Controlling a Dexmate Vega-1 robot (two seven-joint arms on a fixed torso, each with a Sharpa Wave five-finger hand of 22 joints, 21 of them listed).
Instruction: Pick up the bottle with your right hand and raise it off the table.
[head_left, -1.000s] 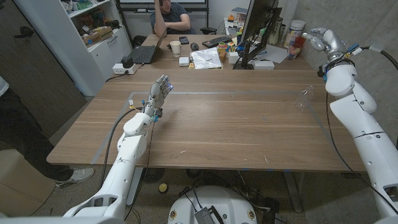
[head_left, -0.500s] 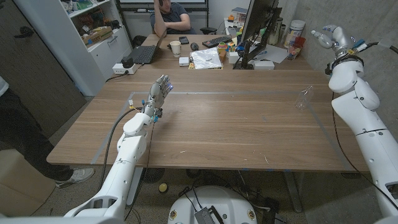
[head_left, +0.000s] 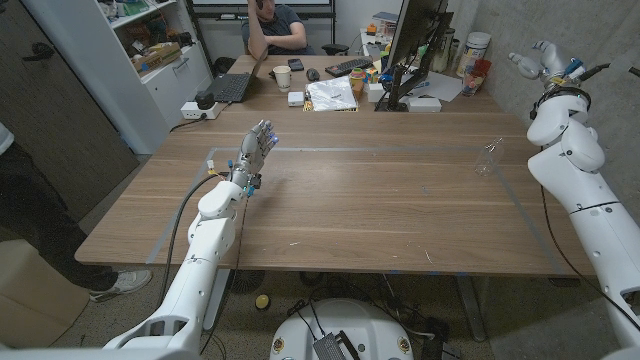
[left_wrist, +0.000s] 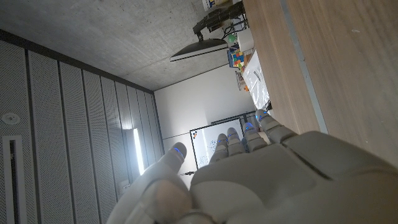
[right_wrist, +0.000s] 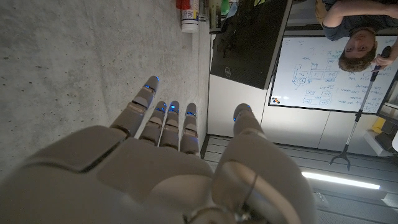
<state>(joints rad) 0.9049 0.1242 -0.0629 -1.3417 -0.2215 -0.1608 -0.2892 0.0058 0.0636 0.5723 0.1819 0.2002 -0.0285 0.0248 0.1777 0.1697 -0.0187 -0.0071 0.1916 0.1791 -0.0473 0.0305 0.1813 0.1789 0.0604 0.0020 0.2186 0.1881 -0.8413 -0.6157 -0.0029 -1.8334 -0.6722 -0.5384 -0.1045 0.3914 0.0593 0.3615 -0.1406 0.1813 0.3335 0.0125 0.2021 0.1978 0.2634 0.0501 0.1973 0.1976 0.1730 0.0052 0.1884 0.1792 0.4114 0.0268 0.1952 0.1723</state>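
A clear plastic bottle (head_left: 488, 157) stands on the wooden table (head_left: 360, 210) near its right side, hard to make out against the wood. My right hand (head_left: 541, 59) is raised well above and behind the bottle, beyond the table's far right corner, fingers spread and holding nothing. In the right wrist view that hand (right_wrist: 168, 162) faces a concrete wall with its fingers apart. My left hand (head_left: 257, 147) stands over the table's left part, fingers pointing forward and apart, nothing in it. The left wrist view has the left hand (left_wrist: 249, 168) beside the table's surface.
Behind the table are a black monitor (head_left: 412, 40), a laptop (head_left: 233, 86), a white bag (head_left: 332, 94), a cup (head_left: 282, 76) and a white canister (head_left: 474, 50). A person (head_left: 272, 25) sits at the back. A taped outline (head_left: 380, 151) marks the tabletop.
My right hand has swung further right and away from the table, staying high. The bottle and my left hand have not moved.
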